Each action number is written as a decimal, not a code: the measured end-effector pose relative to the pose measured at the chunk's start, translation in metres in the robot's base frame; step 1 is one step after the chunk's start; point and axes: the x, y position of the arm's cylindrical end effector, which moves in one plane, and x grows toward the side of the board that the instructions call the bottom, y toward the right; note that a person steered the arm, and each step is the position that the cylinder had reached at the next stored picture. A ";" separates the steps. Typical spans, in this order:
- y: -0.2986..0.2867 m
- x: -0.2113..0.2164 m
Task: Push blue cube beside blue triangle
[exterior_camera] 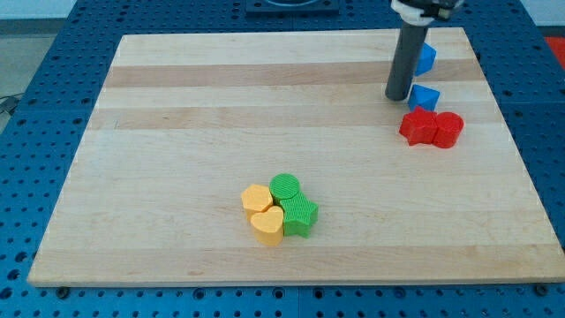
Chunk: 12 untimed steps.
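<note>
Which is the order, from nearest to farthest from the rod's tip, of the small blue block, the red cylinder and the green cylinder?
From my tip:
1. Small blue block, just to its right in the view.
2. Red cylinder, lower right.
3. Green cylinder, far toward the view's lower left, in the yellow and green cluster.

View: 1 camera, raised, looking down and across the board from its near edge.
Range: middling; whole board in frame.
Overlap: none, single view.
</note>
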 end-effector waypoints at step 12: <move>0.101 -0.104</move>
